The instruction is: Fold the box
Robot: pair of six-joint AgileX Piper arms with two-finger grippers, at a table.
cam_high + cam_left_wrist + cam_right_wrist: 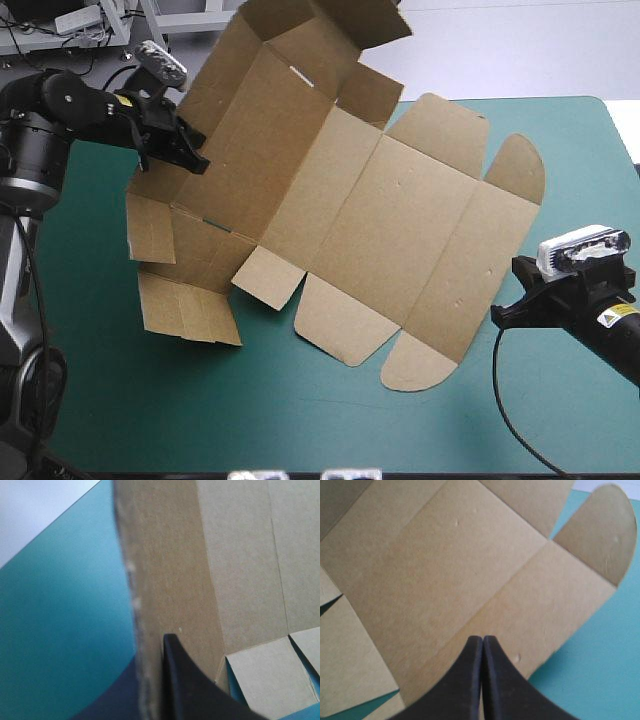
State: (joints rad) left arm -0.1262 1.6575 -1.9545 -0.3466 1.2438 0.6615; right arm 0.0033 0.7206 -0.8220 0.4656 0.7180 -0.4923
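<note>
The box (400,230) is a cut sheet of brown board lying open across the middle of the bench (300,420), which carries a teal-green cover. The right half of the sheet lies flat on the cover, with its rounded flaps toward the right and near edges. The left half is raised off the bench and tilts upward toward the far left, so that its top flaps stand above the far edge of the bench in the high view. The small flaps at its near left corner are the lowest part, close to the cover. The left jaws are clenched on the left edge of the raised half, partway up. In the left wrist view, one black finger (192,685) lies against the inner face of the box (175,555), with the cut edge of the sheet just beside it. The second finger cannot be made out behind the sheet. The right jaws are clenched on nothing, the two black fingers (507,680) meeting in a single pointed arch. They hover well above the near right edge of the flat half, pointing left over the box (445,570) just inside its edge. There is no contact between tips and sheet.
</note>
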